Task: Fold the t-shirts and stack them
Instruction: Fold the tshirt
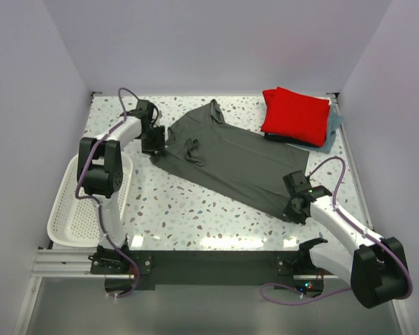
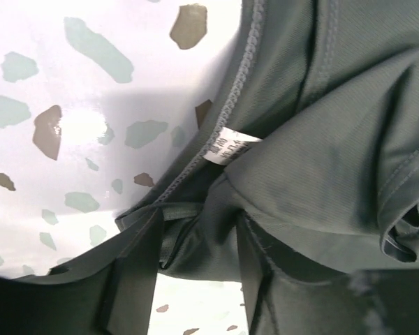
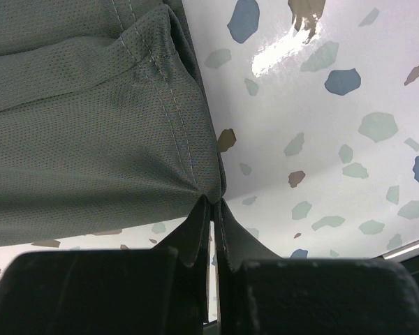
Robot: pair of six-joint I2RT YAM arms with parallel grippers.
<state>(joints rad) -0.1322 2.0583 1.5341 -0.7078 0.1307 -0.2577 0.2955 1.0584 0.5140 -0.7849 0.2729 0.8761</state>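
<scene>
Right hand [image 3: 211, 209] pinches the near-right hem of the grey t-shirt [image 1: 230, 157], lying diagonally, collar far-left; left hand [image 1: 154, 142] half-open.

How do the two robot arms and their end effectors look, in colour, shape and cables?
Both arms have white tube-like links and bulky black joints: see the left arm and the right arm. A purple cable loops along each. The left end effector and right end effector are black, with two flat fingers. No markings are readable.
</scene>
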